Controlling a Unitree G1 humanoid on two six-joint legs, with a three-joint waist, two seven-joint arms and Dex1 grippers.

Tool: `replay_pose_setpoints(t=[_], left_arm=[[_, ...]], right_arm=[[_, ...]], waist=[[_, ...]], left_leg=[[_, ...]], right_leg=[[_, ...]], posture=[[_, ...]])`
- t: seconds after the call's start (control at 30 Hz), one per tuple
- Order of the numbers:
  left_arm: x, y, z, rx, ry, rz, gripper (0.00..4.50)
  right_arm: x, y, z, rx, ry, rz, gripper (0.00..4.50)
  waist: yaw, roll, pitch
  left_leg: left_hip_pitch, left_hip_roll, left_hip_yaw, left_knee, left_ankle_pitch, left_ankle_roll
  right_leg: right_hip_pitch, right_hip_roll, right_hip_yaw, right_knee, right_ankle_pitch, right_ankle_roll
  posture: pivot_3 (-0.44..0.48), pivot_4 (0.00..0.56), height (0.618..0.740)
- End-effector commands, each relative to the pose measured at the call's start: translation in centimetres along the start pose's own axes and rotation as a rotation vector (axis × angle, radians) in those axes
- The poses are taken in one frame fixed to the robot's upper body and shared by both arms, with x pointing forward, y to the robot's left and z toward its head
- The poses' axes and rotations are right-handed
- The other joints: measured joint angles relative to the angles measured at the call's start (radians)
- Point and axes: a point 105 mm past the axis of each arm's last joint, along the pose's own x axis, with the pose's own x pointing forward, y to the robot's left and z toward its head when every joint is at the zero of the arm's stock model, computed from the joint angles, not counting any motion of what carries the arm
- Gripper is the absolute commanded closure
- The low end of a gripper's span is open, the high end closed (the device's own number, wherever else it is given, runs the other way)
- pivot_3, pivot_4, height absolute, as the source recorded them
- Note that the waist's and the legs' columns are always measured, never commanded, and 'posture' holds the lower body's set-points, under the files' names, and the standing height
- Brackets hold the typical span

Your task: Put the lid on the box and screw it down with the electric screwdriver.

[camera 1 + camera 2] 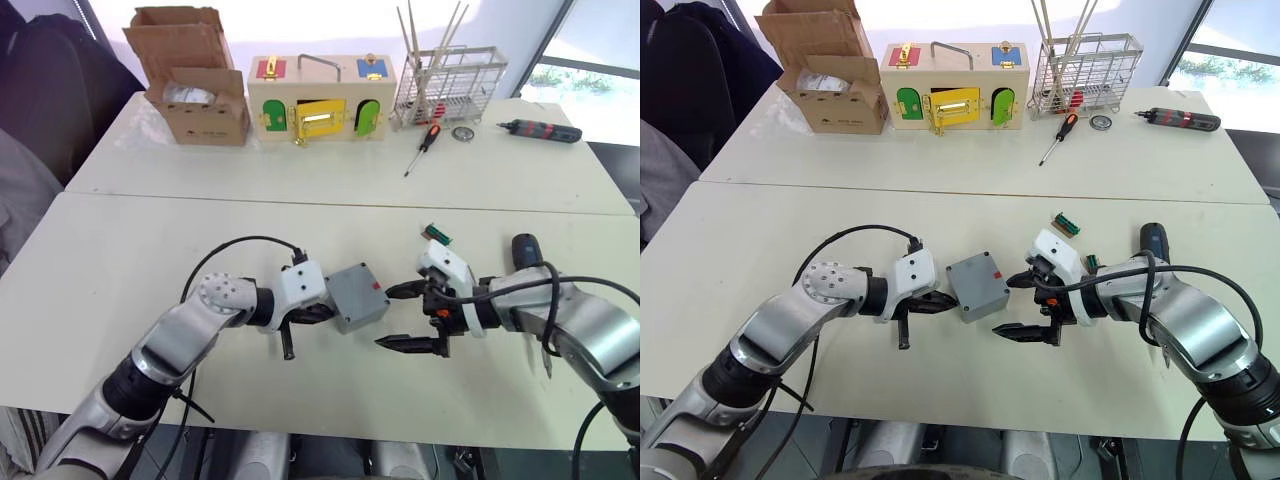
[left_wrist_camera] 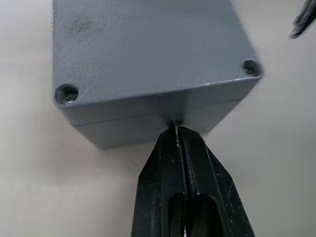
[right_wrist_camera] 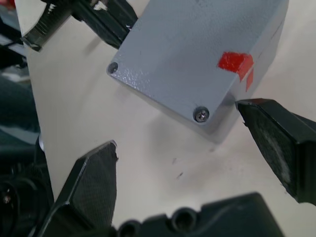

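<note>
- Left arm lies low over the desk (image 1: 120,300), reaching in from the near left corner toward the middle. We see its forearm nearly level and its wrist turned inward.
- Right arm comes in from the near right corner, its forearm angled toward the centre and a black cable looping over it.
- The box (image 1: 357,296) sits near the desk's middle with the lid (image 3: 168,59) already on it, a red mark on the side facing the right arm. One corner hole carries a screw (image 3: 201,114); the other corner holes we can see look empty.
- Bare desk lies open on the near side of the box and toward the left edge.
- The left gripper (image 2: 177,132) is closed, its two fingers pressed together, tips touching the box's side at the seam under the lid.
- The right gripper (image 1: 405,316) is spread wide and grips nothing. One fingertip sits just beside the box's red-marked corner; we cannot tell whether it touches.
- The electric screwdriver (image 1: 527,251) lies behind the right forearm, partly hidden.
- Along the far edge we note a cardboard carton (image 1: 192,80), a wooden box (image 1: 315,108), a wire rack (image 1: 448,85), an orange-and-black screwdriver (image 1: 424,146) and a dark driver with red bands (image 1: 540,130).
</note>
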Motion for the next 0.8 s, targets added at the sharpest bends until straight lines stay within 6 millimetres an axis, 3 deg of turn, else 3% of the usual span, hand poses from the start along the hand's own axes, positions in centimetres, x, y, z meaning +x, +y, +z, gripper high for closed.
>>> replay_pose_setpoints(t=[0.03, 0.27, 0.5, 0.57, 0.7, 0.8], left_arm=[[0.3, 1.0, 1.4, 0.084, -0.027, 0.043, 4.5], [0.5, 2.0, 1.6, 0.109, -0.032, 0.066, 4.5], [0.0, 1.6, 1.1, 0.106, -0.016, 0.05, 4.5], [-0.5, 1.9, 1.0, 0.107, -0.003, 0.064, 4.5], [-2.9, 3.7, 1.5, 0.086, -0.022, 0.128, 4.5], [-4.8, 4.8, 4.0, -0.047, -0.207, 0.128, 4.5]], right_arm=[[0.6, 1.5, 0.9, -0.039, -0.028, 0.064, 0.04], [0.9, 1.9, 0.7, -0.022, -0.027, 0.061, 0.04], [0.5, 1.2, 0.3, -0.032, -0.008, 0.015, 0.04], [-0.5, 0.6, 0.2, -0.031, 0.009, -0.023, 0.04], [-5.1, -1.5, 0.9, 0.045, 0.004, -0.14, 0.04], [-7.7, -4.2, 2.2, 0.089, -0.121, -0.263, 0.04]], waist=[[-0.001, 0.0, 0.0], [-0.001, 0.0, 0.0], [-0.001, 0.0, 0.0], [-0.001, 0.0, 0.0], [-0.001, 0.0, 0.0], [-0.002, 0.0, 0.0]], left_leg=[[0.0, 0.0, 0.0, 0.0, 0.0, 0.0], [0.0, 0.0, 0.0, 0.0, 0.0, 0.0], [0.0, 0.0, 0.0, 0.0, 0.0, 0.0], [0.0, 0.0, 0.0, 0.0, 0.0, 0.0], [0.0, 0.0, 0.0, 0.0, 0.0, 0.0], [0.0, 0.0, 0.0, 0.0, 0.0, 0.0]], right_leg=[[0.0, 0.0, 0.0, 0.0, 0.0, 0.0], [0.0, 0.0, 0.0, 0.0, 0.0, 0.0], [0.0, 0.0, 0.0, 0.0, 0.0, 0.0], [0.0, 0.0, 0.0, 0.0, 0.0, 0.0], [0.0, 0.0, 0.0, 0.0, 0.0, 0.0], [0.0, 0.0, 0.0, 0.0, 0.0, 0.0]], posture=[[0.0, 0.15, 0.735], [0.0, 0.15, 0.735], [0.0, 0.15, 0.735], [0.0, 0.15, 0.735], [0.0, 0.15, 0.735], [0.0, 0.15, 0.735]])
